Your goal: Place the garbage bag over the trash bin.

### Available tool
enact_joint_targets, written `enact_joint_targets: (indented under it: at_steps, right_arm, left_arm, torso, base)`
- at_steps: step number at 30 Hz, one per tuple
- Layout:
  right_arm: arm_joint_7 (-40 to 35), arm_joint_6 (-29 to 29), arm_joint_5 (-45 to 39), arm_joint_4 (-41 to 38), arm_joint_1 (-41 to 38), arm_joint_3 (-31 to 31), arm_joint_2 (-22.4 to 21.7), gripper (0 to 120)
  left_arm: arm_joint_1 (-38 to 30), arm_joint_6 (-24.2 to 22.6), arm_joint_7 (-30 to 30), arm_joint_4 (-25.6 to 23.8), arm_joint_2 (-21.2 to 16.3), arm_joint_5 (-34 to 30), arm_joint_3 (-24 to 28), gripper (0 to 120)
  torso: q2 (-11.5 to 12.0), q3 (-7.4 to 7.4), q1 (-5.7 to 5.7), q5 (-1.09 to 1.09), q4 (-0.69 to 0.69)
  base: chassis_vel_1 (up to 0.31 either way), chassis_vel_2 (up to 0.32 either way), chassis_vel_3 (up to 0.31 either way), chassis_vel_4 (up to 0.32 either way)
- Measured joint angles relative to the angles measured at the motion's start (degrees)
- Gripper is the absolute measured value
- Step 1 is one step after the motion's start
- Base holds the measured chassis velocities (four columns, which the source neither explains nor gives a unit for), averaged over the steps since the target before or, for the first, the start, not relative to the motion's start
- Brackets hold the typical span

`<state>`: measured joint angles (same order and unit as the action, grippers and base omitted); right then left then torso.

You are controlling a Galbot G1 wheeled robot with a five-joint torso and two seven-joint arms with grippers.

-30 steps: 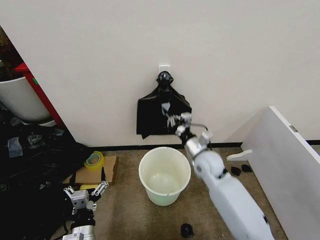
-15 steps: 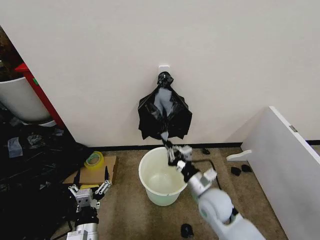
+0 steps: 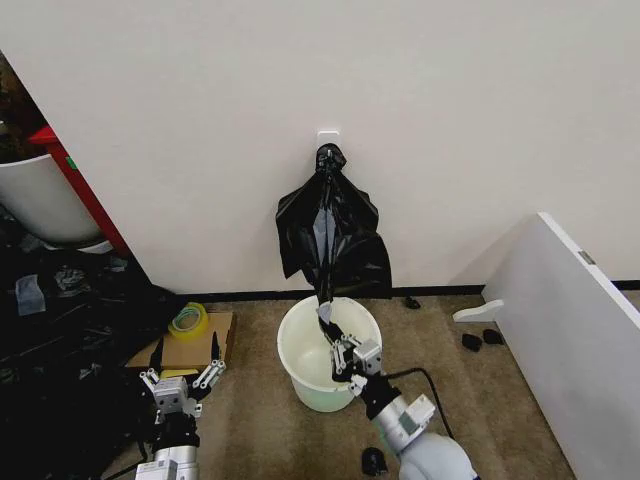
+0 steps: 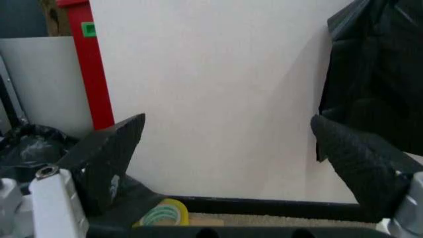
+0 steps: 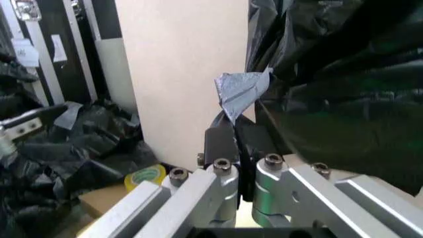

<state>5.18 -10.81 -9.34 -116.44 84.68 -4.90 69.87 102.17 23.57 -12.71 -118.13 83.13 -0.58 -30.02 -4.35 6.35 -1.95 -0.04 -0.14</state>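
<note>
right end effector pinching a strand of the garbage bag over the trash bin's open mouth

the trash bin (image 3: 300, 375) stands on the brown floor (image 3: 250, 420) just in front of the white wall (image 3: 450, 120), with bare carpet around its base, a white panel (image 3: 580, 350) well to its right and a cardboard piece with a yellow tape roll (image 3: 187, 319) to its left. the right end effector (image 3: 340, 355) sits over the bin's rim, fingers clamped on a thin pulled-down strand of the garbage bag (image 3: 330, 235). the bag is glossy, black and crinkled, hanging from a wall hook (image 3: 328, 135) above the bin and stretched to a narrow tail. the left end effector (image 3: 185, 370) is low by the cardboard, fingers spread apart, holding nothing.
</note>
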Motion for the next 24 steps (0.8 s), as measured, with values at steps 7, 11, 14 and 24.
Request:
enact_joint_targets:
  at_steps: [7, 11, 14, 24]
  right_arm:
    - [1.7, -1.9, 2.6, -0.4, 1.7, -0.3, -2.0, 0]
    - [4.3, -4.5, 5.8, -0.5, 2.8, -0.3, -3.6, 0]
    - [5.3, -5.6, 6.6, -0.1, 3.0, -0.3, -4.1, 0]
    - [6.9, -8.2, 7.4, 1.1, 2.9, -1.3, -5.0, 0]
  left_arm:
    - [0.0, 0.0, 0.0, 0.1, -0.2, 0.0, -0.1, 99]
    - [-0.1, 0.0, 0.0, 0.1, -0.9, -0.5, -0.5, 99]
    - [-0.1, 0.0, 0.0, 0.2, -0.9, -0.6, -0.4, 99]
    - [-0.4, 0.0, 0.0, 0.6, -0.5, -0.4, 0.1, 99]
  torso:
    - [0.0, 0.00, 0.00, 0.00, 0.00]
    - [0.0, 0.00, 0.00, 0.00, 0.00]
    - [0.0, 0.00, 0.00, 0.01, 0.00]
    - [0.0, 0.00, 0.00, 0.00, 0.00]
  base:
    - [0.000, 0.000, 0.000, 0.000]
    - [0.000, 0.000, 0.000, 0.000]
    - [0.000, 0.000, 0.000, 0.000]
    - [0.000, 0.000, 0.000, 0.000]
